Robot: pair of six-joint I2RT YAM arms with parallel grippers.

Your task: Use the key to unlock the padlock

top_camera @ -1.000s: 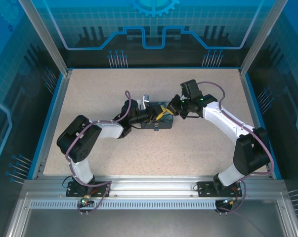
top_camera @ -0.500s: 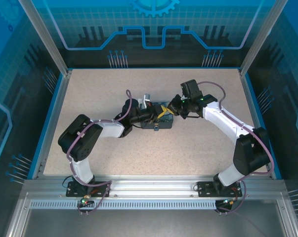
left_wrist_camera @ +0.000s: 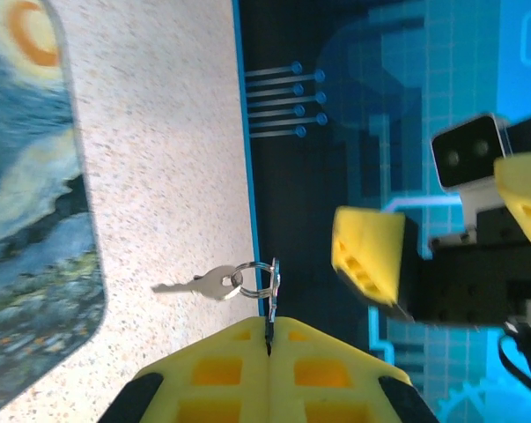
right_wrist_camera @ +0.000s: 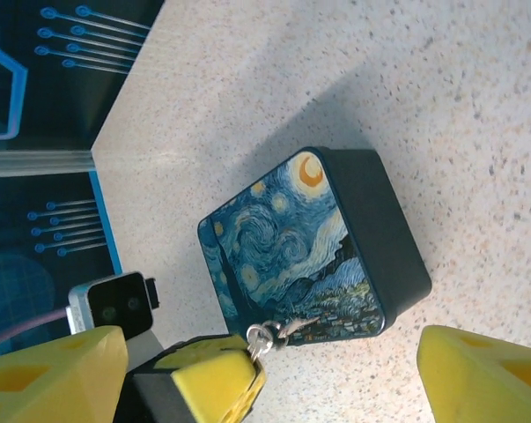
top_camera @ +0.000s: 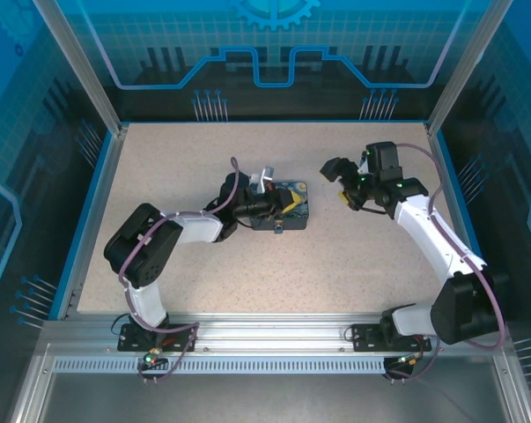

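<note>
When we look down, the left fingers (top_camera: 288,204) sit by the blue box (top_camera: 298,218); the right fingers (top_camera: 330,167) are spread wide. The left wrist shows fingers squeezing a thin metal bit (left_wrist_camera: 271,304), the key (left_wrist_camera: 199,285) hanging off its ring (left_wrist_camera: 254,277). The right wrist shows it by the box's corner.

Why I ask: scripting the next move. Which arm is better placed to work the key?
Left. Its claw is shut on the key, right at the box. The right claw is open, empty, and off to the box's side.
</note>
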